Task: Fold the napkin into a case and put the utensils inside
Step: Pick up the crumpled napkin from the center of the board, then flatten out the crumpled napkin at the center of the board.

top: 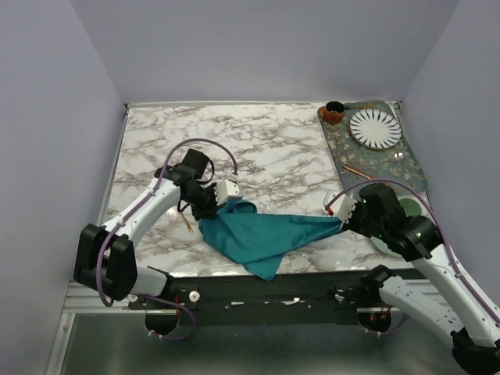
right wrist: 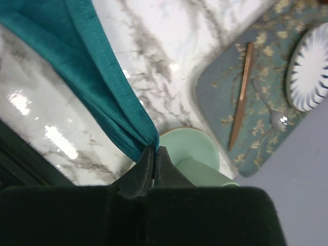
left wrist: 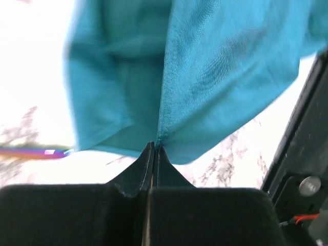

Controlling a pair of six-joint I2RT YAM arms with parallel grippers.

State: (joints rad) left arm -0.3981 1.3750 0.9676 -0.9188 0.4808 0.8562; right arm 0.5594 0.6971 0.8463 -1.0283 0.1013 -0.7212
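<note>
Plain lavender-grey walls box in a white marble-patterned table (top: 258, 144), with the two arms reaching in from its near edge. Between them hangs the napkin (top: 262, 234), a teal cloth pulled out sideways. Its middle sags, and one corner droops over the near edge of the table. It is loose and rumpled rather than folded into a case.

The left gripper (left wrist: 154, 147) has its fingers pressed tight together on the cloth's left end, and the fabric fans upward from the pinch in soft folds. The right gripper (right wrist: 155, 150) is closed just as tightly on the opposite end, where the cloth narrows into a bunched strip.

From the left wrist camera, an iridescent purple-rainbow utensil (left wrist: 36, 152) lies on the marble, its end meeting the napkin's edge. From above, a thin gold-looking piece (top: 187, 223) lies on the marble just left of the cloth. I cannot tell whether these are the same piece.

Off to the right lies a floral placemat (top: 406, 168). On it are a white plate with dark radiating stripes (top: 375, 129), a small orange-brown cup (top: 333, 112) at its far corner, and a copper-pink stick (right wrist: 241, 102). A pale green saucer (right wrist: 195, 148) sits just below the right gripper, near the mat's edge.
</note>
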